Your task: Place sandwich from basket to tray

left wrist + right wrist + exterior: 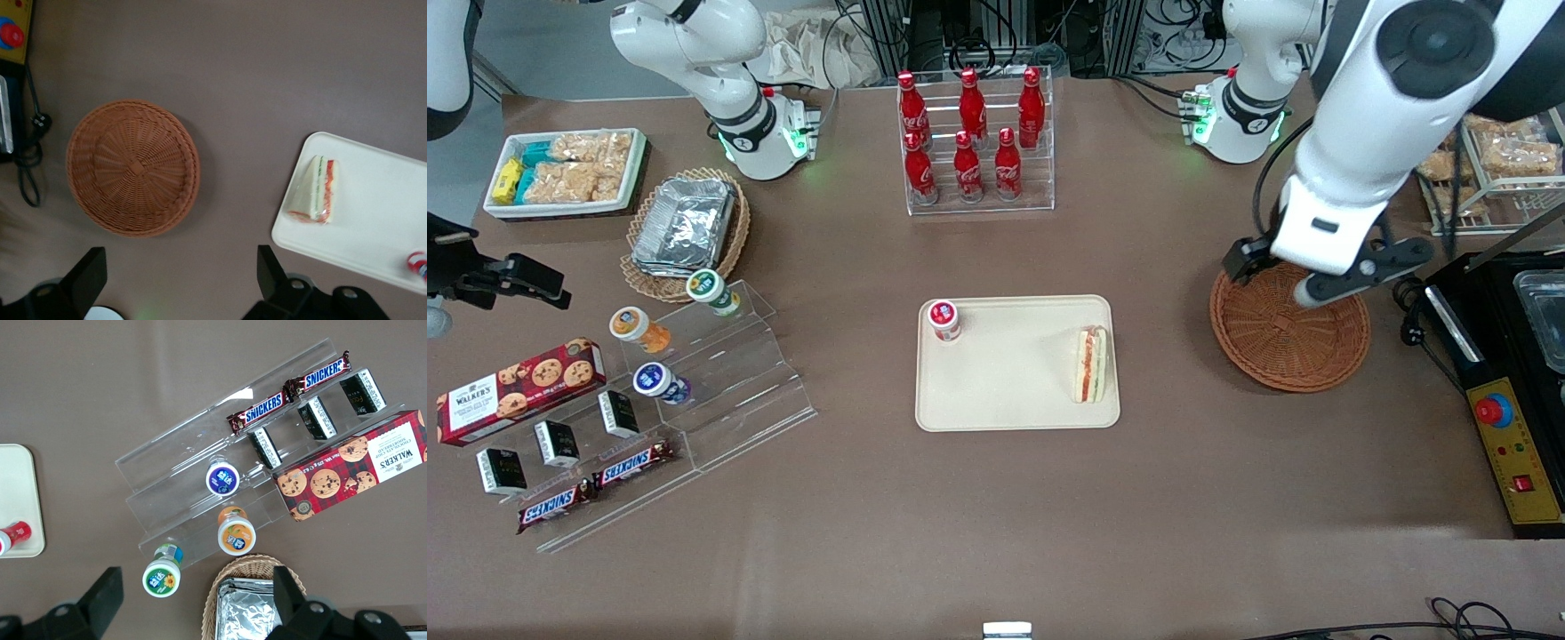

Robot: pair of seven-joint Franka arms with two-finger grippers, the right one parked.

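The sandwich (pixel 1090 364) lies on the beige tray (pixel 1005 391), by the tray's rim toward the working arm's end of the table, with its red and green filling edge showing. It also shows in the left wrist view (pixel 317 190) on the tray (pixel 380 227). The round reddish-brown basket (pixel 1289 338) beside the tray holds nothing; it also shows in the left wrist view (pixel 133 167). My left gripper (pixel 1316 283) hangs above the basket's rim farther from the front camera, open and empty (pixel 179 273).
A small red-lidded cup (pixel 943 320) stands on the tray's corner toward the parked arm. A clear rack of red cola bottles (pixel 974 142) stands farther from the camera. A black appliance with a red button (pixel 1507 418) sits beside the basket. A white wire rack (pixel 1494 160) stands above it.
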